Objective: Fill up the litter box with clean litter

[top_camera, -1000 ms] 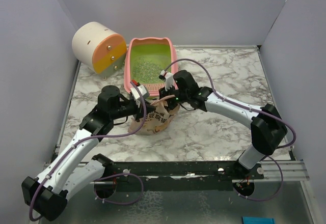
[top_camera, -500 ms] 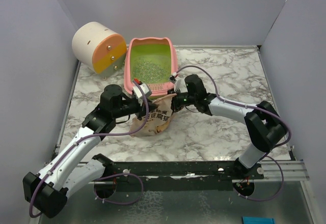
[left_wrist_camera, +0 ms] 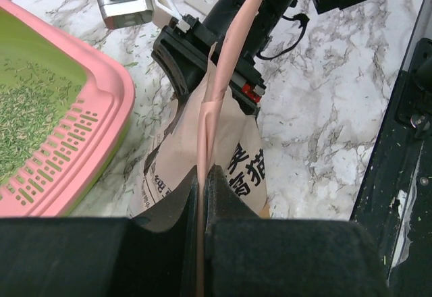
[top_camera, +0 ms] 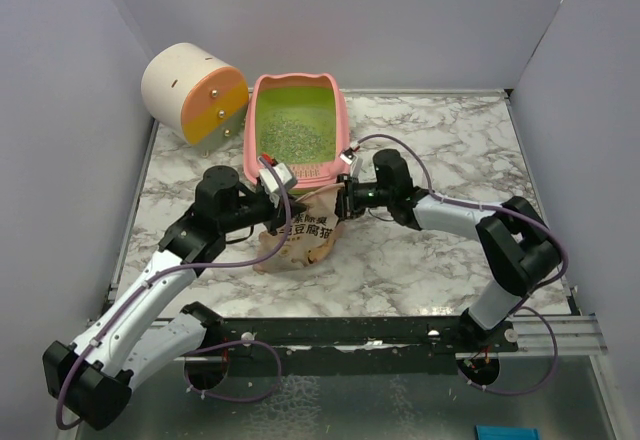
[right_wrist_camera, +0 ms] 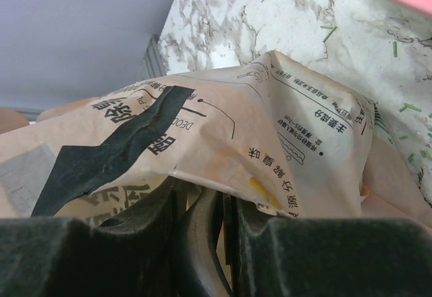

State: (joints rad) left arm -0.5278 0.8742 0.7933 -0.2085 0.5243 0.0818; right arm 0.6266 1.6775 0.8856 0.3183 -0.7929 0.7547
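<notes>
Left claw (top_camera: 274,184) is pinching the thin pink top seam of the tan litter pouch (top_camera: 300,236), its fingers (left_wrist_camera: 226,196) pressed together with only the seam between them. Right claw (top_camera: 343,196) is gripping the same top edge from the opposite side, its jaws standing narrowly apart around a fold of the printed paper (right_wrist_camera: 270,128).

Marble bench (top_camera: 450,140) is carrying everything. Left arm is reaching from its base at the near edge, elbow folded low by the near-left corner, forearm running diagonally up toward the middle. Right arm is bending at an elbow near the right edge, and its forearm is stretching low and leftward across the bench to the pouch.

Cream-and-orange cylinder (top_camera: 190,90) is lying on its side at the back-left corner. Just beside it, the pink litter box (top_camera: 262,110) is sitting against the back edge, its slotted ledge facing the claws. The pouch is slumping just in front of that ledge. Clean litter (top_camera: 293,135) is covering the box's green floor, and a few granules are lying loose on the marble.
</notes>
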